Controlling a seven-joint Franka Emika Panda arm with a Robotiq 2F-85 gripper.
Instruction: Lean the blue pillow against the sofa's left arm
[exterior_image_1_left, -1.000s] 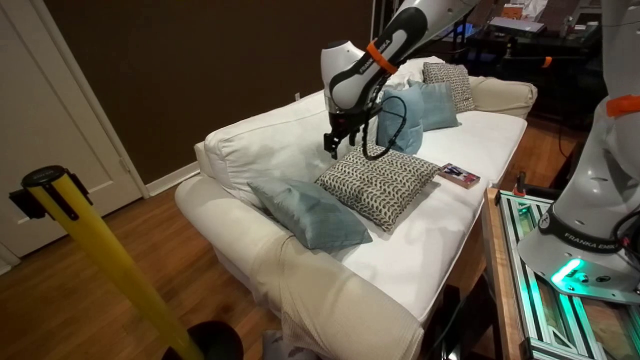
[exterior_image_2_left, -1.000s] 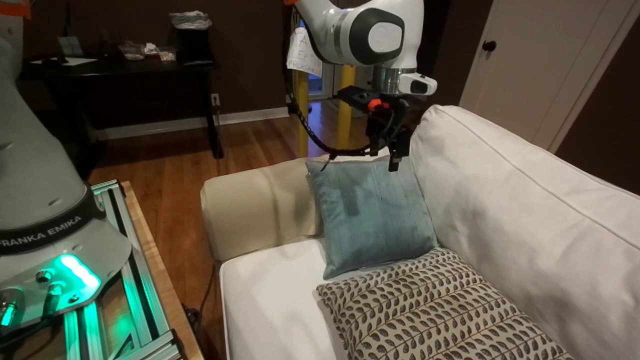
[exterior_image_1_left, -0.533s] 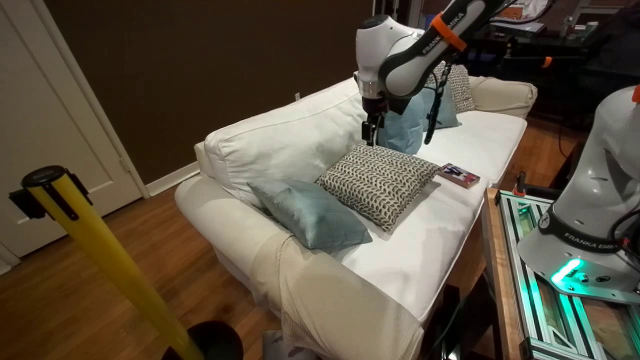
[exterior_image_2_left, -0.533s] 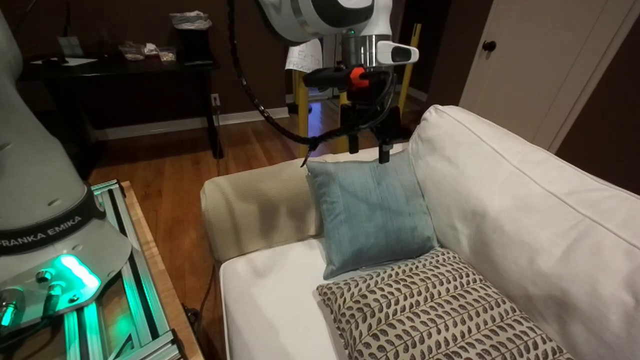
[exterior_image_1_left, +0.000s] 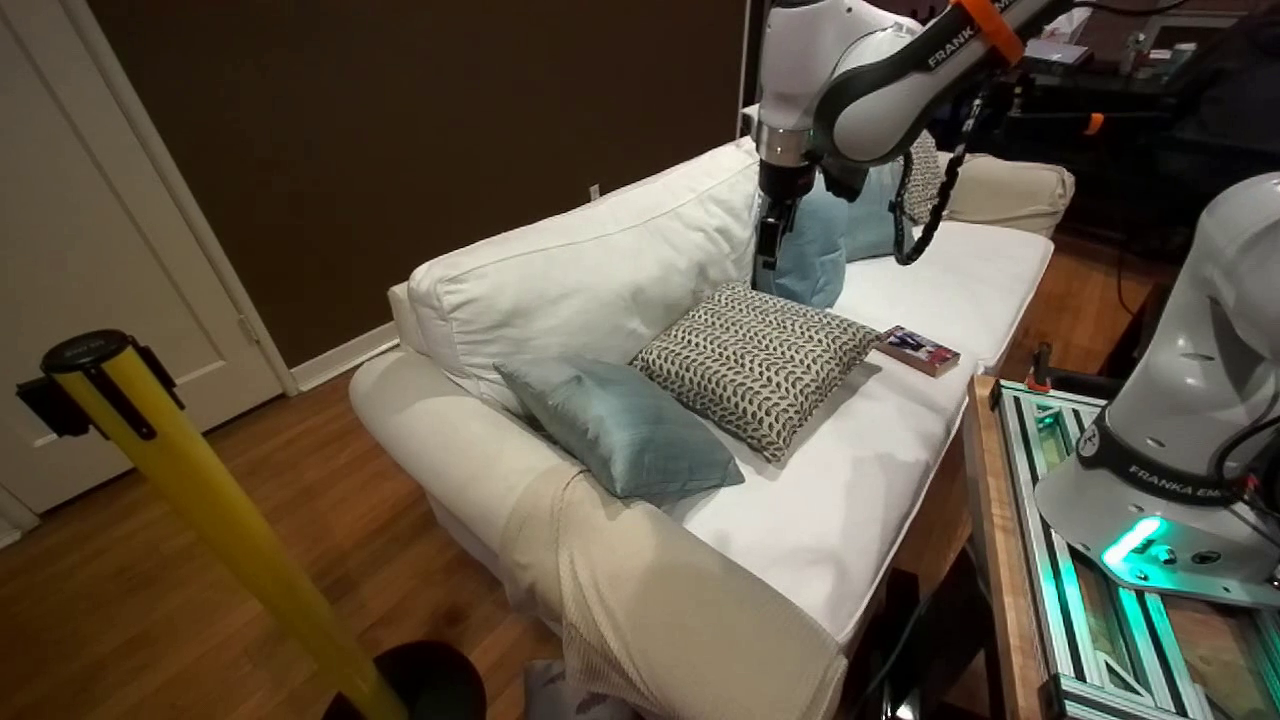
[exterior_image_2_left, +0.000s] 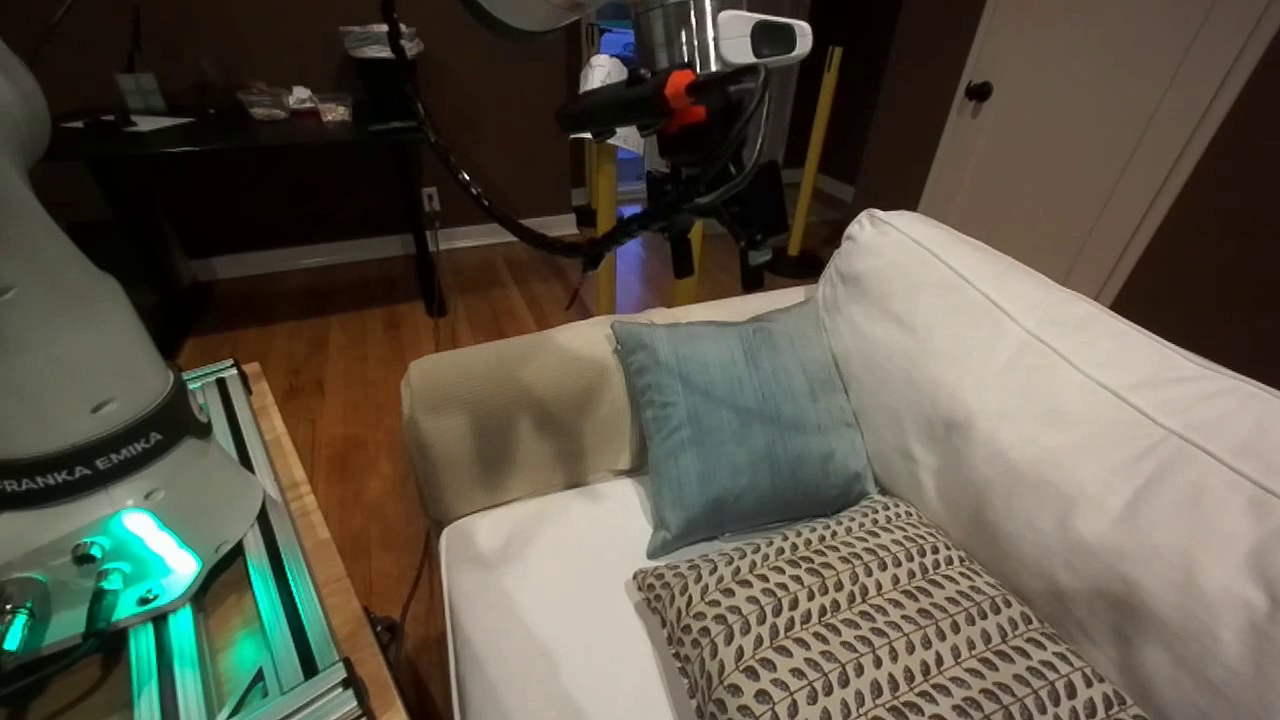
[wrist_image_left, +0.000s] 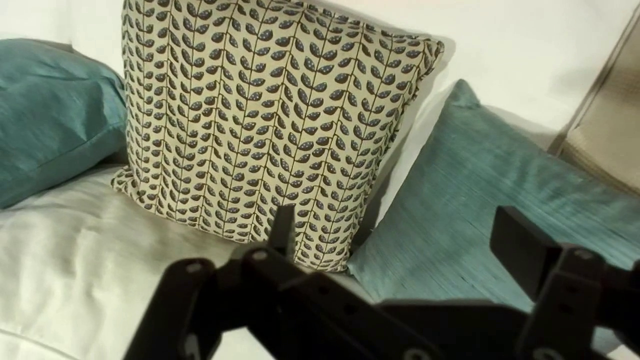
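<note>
The blue pillow (exterior_image_1_left: 635, 430) sits tilted against the sofa's left arm (exterior_image_1_left: 440, 430), in the corner by the back cushion. An exterior view shows the blue pillow (exterior_image_2_left: 750, 430) upright and leaning back on the arm (exterior_image_2_left: 525, 405), part of which carries a beige cover. In the wrist view the blue pillow (wrist_image_left: 465, 195) lies at right, with the arm (wrist_image_left: 607, 125) beyond it. My gripper (wrist_image_left: 395, 220) is open, with nothing between its fingers. In both exterior views the gripper (exterior_image_1_left: 770, 245) (exterior_image_2_left: 718, 268) hangs in the air, apart from the blue pillow.
The patterned pillow (exterior_image_1_left: 760, 365) lies next to the blue pillow and also fills the middle of the wrist view (wrist_image_left: 260, 120). The brighter light-blue pillow (exterior_image_1_left: 810, 250) stands behind the gripper. A book (exterior_image_1_left: 918, 350) lies on the seat. The white back cushion (exterior_image_1_left: 590, 280) runs along the wall.
My open gripper has risen and drawn away from the blue pillow, along the sofa towards the brighter light-blue pillow. The blue pillow and the patterned pillow have not moved.
</note>
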